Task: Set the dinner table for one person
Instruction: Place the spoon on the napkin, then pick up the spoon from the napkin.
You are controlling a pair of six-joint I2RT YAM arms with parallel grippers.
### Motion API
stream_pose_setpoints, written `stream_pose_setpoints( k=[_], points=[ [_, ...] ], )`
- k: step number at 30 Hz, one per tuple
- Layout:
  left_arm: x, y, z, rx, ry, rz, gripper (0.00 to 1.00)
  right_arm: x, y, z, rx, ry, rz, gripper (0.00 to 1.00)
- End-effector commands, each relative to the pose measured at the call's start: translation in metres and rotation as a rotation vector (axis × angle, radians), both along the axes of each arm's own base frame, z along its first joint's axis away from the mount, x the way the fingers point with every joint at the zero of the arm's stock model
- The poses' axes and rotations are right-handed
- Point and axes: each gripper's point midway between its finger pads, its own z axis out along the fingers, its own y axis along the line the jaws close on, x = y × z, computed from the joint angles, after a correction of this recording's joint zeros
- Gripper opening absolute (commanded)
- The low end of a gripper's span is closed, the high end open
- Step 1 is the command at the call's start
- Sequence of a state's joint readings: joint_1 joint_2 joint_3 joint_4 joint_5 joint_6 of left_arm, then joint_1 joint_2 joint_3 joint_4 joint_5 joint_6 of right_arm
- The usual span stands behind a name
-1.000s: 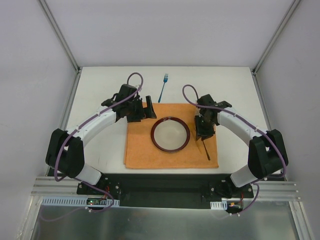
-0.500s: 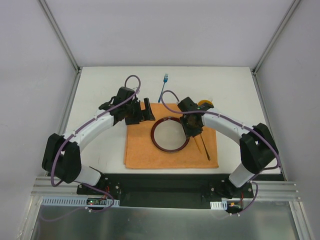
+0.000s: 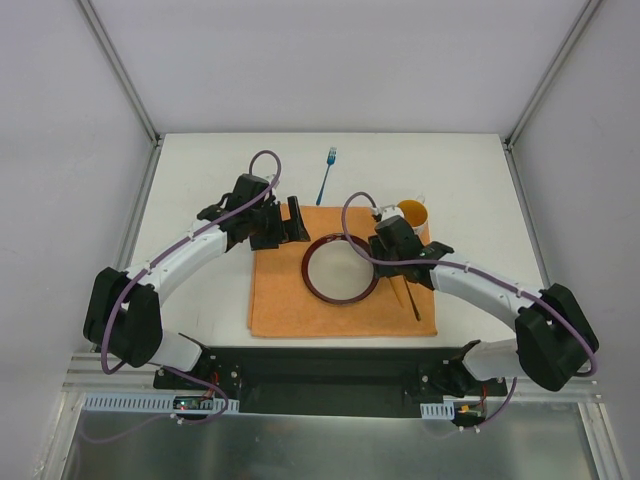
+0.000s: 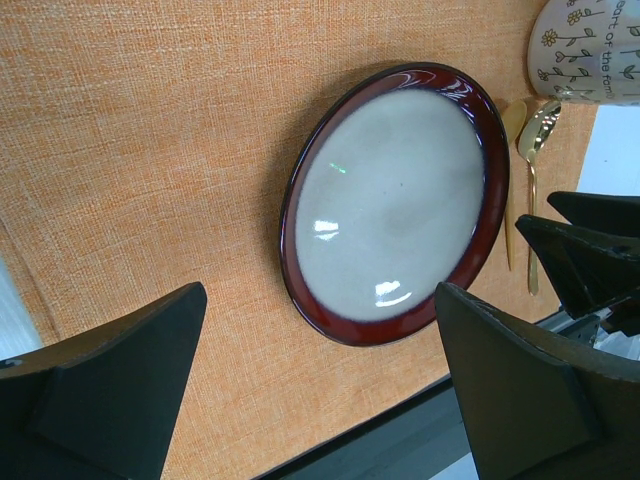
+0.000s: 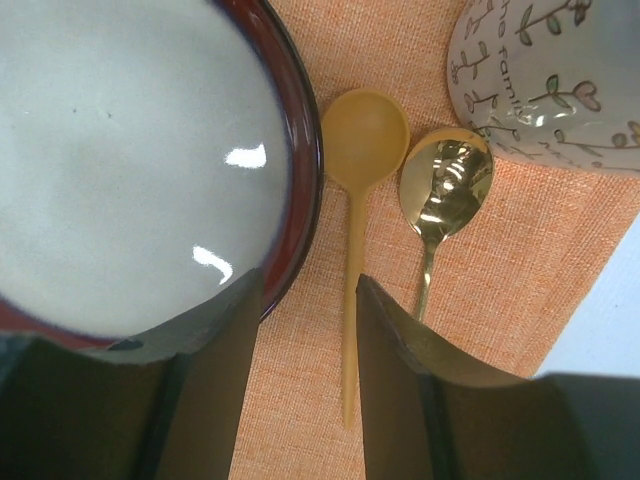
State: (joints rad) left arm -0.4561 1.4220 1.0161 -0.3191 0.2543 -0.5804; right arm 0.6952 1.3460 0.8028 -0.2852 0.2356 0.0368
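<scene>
The white dinner table [image 3: 200,180] carries an orange placemat [image 3: 285,300] with a red-rimmed plate [image 3: 340,268] in its middle. A yellow spoon [image 5: 352,250] and a gold metal spoon [image 5: 442,195] lie side by side right of the plate [image 5: 120,160], below a patterned mug [image 3: 412,214]. A blue fork [image 3: 326,175] lies on the table beyond the mat. My right gripper [image 3: 390,250] is open just above the mat [image 5: 480,300]; the yellow spoon's handle runs between its fingers. My left gripper [image 3: 296,222] is wide open and empty over the mat's far left, facing the plate [image 4: 395,200].
Grey frame posts stand at the table's far corners [image 3: 155,135]. The mug [image 5: 550,80] stands at the mat's far right corner, close to the right gripper. In the left wrist view the mug [image 4: 590,45] and both spoons [image 4: 525,170] lie beyond the plate.
My right gripper swung left toward the plate's right rim and now sits low over the spoons, uncovering the mug. My left gripper held still.
</scene>
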Motion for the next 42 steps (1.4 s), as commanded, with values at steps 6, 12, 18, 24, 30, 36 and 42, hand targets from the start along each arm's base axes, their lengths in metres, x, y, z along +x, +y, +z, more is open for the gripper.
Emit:
stream_pose_setpoints(
  k=[6, 12, 18, 24, 30, 36, 42],
  points=[
    [-0.001, 0.002, 0.014, -0.007, -0.033, -0.027, 0.99, 0.007, 0.001, -0.010, 0.095, -0.062, -0.087, 0.45],
    [-0.004, 0.006, 0.015, 0.012, -0.031, -0.036, 0.99, 0.004, -0.007, -0.008, 0.110, -0.078, -0.138, 0.43],
    [-0.007, 0.006, 0.014, 0.022, -0.016, -0.052, 0.99, 0.002, -0.020, -0.020, 0.061, -0.035, -0.198, 0.41],
    [-0.010, 0.010, 0.014, 0.038, -0.021, -0.057, 0.99, 0.003, -0.022, -0.026, 0.059, -0.013, -0.221, 0.41],
    [-0.007, 0.008, 0.016, 0.042, -0.028, -0.070, 0.99, 0.001, -0.024, -0.034, 0.043, 0.014, -0.223, 0.40],
    [-0.008, 0.009, 0.017, 0.047, -0.035, -0.083, 0.99, 0.001, -0.025, -0.037, 0.031, 0.020, -0.224, 0.40],
    [-0.009, 0.011, 0.018, 0.059, -0.043, -0.091, 0.99, 0.000, -0.025, -0.042, 0.021, 0.031, -0.223, 0.37]
  ],
)
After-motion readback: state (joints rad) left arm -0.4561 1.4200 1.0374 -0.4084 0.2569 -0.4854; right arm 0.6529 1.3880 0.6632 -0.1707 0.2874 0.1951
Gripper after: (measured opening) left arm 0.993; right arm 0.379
